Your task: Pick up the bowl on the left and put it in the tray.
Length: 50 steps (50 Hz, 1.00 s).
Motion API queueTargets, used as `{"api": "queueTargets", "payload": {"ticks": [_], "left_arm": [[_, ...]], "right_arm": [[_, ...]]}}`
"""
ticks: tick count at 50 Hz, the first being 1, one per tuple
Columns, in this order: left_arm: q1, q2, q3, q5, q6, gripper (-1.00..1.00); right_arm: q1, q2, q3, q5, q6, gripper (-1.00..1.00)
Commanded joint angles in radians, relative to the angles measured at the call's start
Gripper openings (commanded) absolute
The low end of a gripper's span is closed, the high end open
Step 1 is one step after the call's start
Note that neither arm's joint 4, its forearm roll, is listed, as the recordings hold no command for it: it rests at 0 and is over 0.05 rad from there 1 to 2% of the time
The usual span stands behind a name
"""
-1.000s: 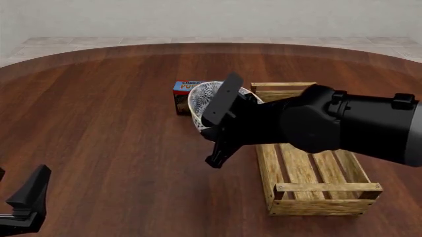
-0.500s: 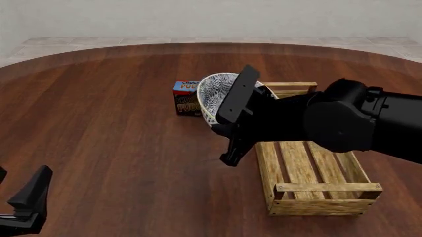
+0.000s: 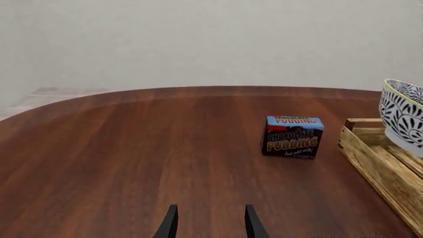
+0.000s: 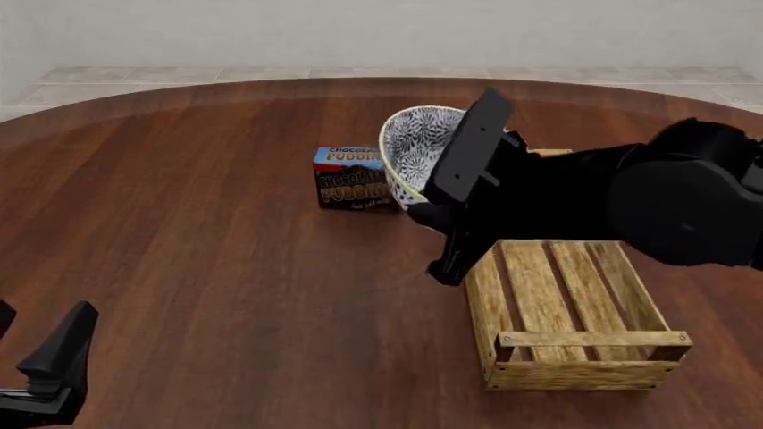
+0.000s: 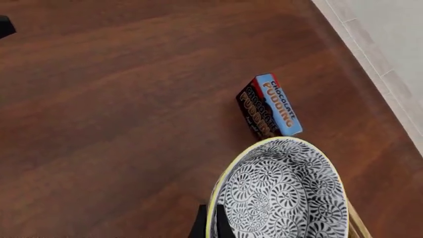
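Observation:
The bowl [image 4: 417,150], cream-rimmed with a blue-grey floral pattern, hangs tilted with its opening facing up. It is in the air by the far left corner of the tray [image 4: 592,371]. My right gripper [image 4: 417,210] is shut on its lower rim. The right wrist view looks into the bowl [image 5: 281,193], with my right gripper [image 5: 211,227] pinching the rim. The left gripper [image 4: 48,366] rests open at the near left, far from both. In the left wrist view the left gripper [image 3: 210,225] holds nothing, and the bowl [image 3: 403,116] hangs above the tray [image 3: 380,166].
A chocolate pudding box [image 4: 352,179] stands on the wooden table just left of the bowl and the tray's far end. It also shows as the pudding box [image 3: 292,136] and the pudding box [image 5: 268,111]. The right arm's bulk hides the far part of the tray.
The right gripper has carried the bowl to the right and farther back, from in front of the pudding box to the tray's far left corner. The left arm has not moved.

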Motion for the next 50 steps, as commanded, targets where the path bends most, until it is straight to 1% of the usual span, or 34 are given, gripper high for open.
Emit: {"api": "queueTargets", "payload": {"ticks": [1, 5, 7, 11, 13, 14, 20, 30, 31, 33, 34, 37, 38, 41, 50], "left_arm": [[-0.004, 0.0, 0.0, 0.005, 0.003, 1.0], [-0.004, 0.0, 0.0, 0.004, 0.002, 1.0], [-0.004, 0.0, 0.0, 0.004, 0.001, 1.0], [-0.003, 0.0, 0.0, 0.01, 0.0, 1.0], [-0.002, 0.0, 0.0, 0.009, 0.002, 1.0], [-0.003, 0.0, 0.0, 0.01, 0.001, 1.0], [0.0, 0.0, 0.0, 0.009, 0.0, 1.0], [-0.004, 0.0, 0.0, 0.012, 0.004, 1.0], [-0.005, 0.0, 0.0, 0.012, 0.004, 1.0], [-0.005, 0.0, 0.0, 0.012, 0.006, 1.0], [-0.005, 0.0, 0.0, 0.014, 0.004, 1.0], [-0.005, 0.0, 0.0, 0.014, 0.005, 1.0], [-0.006, 0.0, 0.0, 0.014, 0.005, 1.0], [-0.006, 0.0, 0.0, 0.015, 0.006, 1.0], [-0.008, 0.0, 0.0, 0.018, 0.007, 1.0]], "right_arm": [[-0.026, -0.045, 0.004, 0.02, -0.013, -1.0], [-0.058, -0.056, 0.041, 0.014, -0.032, -1.0], [-0.06, -0.055, 0.045, 0.014, -0.031, -1.0], [-0.099, -0.062, 0.086, 0.002, -0.047, -1.0], [-0.108, -0.065, 0.091, 0.003, -0.039, -1.0], [-0.115, -0.067, 0.101, -0.002, -0.045, -1.0], [-0.129, -0.081, 0.117, -0.003, -0.034, -1.0], [-0.173, -0.107, 0.145, 0.003, -0.037, -1.0], [-0.186, -0.113, 0.155, 0.0, -0.048, -1.0], [-0.19, -0.116, 0.153, 0.005, -0.04, -1.0], [-0.2, -0.121, 0.161, 0.003, -0.048, -1.0], [-0.208, -0.126, 0.161, 0.008, -0.043, -1.0], [-0.207, -0.127, 0.157, 0.01, -0.034, -1.0], [-0.213, -0.131, 0.167, 0.006, -0.042, -1.0], [-0.242, -0.139, 0.182, 0.007, -0.04, -1.0]]}}
